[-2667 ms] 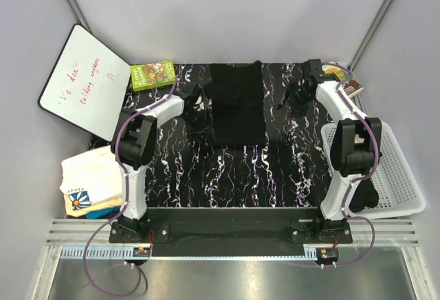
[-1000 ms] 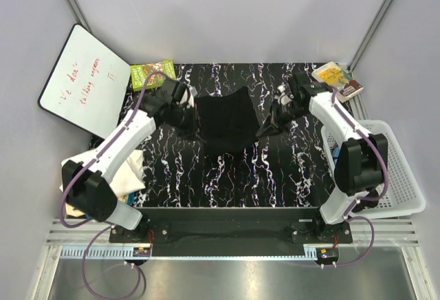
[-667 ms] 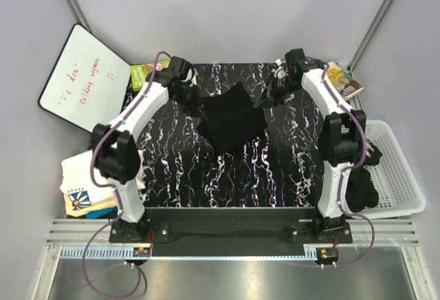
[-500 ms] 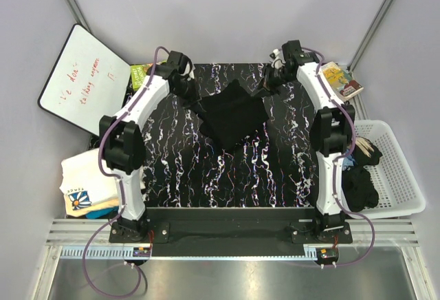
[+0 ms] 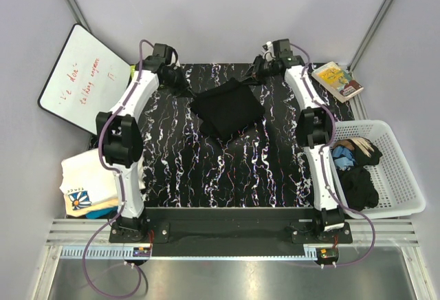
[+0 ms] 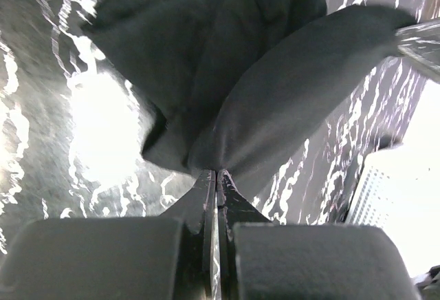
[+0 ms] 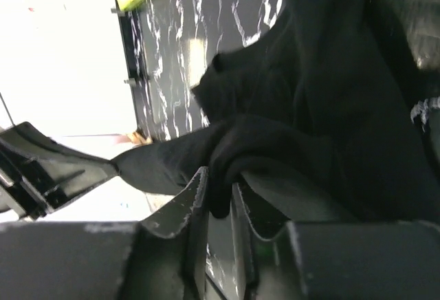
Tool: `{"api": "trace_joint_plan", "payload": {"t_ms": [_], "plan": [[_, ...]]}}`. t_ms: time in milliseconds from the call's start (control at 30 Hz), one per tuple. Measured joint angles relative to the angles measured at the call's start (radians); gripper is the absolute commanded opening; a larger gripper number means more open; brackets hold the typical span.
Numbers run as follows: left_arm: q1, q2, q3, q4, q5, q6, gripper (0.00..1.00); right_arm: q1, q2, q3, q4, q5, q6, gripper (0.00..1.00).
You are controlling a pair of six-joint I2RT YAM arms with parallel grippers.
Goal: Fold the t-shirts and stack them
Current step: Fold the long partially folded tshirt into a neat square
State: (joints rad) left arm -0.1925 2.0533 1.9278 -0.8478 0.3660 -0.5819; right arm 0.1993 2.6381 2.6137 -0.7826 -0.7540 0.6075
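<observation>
Black t-shirt (image 5: 228, 109) sits bunched in the upper middle of the counter (image 5: 206, 169), crooked, not flat; left end effector (image 6: 216, 173) is clamped tight on one edge; right end effector (image 7: 220, 178) has its fingers a little apart with a fold lodged between them. Worry: if one side drops and the other tugs, the fold gets dragged open (or the cloth snags on the right fingers). Around it: whiteboard (image 5: 82, 83) upper left, book (image 5: 337, 80) upper right close by the right arm, basket (image 5: 395, 169) of dark clothes at right, white tees (image 5: 86, 183) lower left.
</observation>
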Motion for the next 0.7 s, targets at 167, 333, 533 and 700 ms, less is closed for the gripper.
{"api": "trace_joint_plan", "payload": {"t_ms": [167, 333, 533, 700], "plan": [[0.052, 0.048, -0.003, 0.071, 0.007, -0.03, 0.0, 0.011, 0.077, 0.0, 0.141, 0.002, 0.098, 0.78], [0.09, 0.22, 0.114, 0.123, 0.065, -0.053, 0.73, 0.012, 0.067, -0.046, 0.213, 0.014, 0.117, 0.84], [0.097, 0.387, 0.222, 0.155, 0.142, -0.077, 0.99, 0.009, -0.139, -0.323, 0.236, 0.054, 0.06, 0.8], [0.095, 0.294, 0.092, 0.174, 0.137, -0.068, 0.99, 0.009, -0.319, -0.483, 0.249, 0.069, -0.002, 0.04]]}}
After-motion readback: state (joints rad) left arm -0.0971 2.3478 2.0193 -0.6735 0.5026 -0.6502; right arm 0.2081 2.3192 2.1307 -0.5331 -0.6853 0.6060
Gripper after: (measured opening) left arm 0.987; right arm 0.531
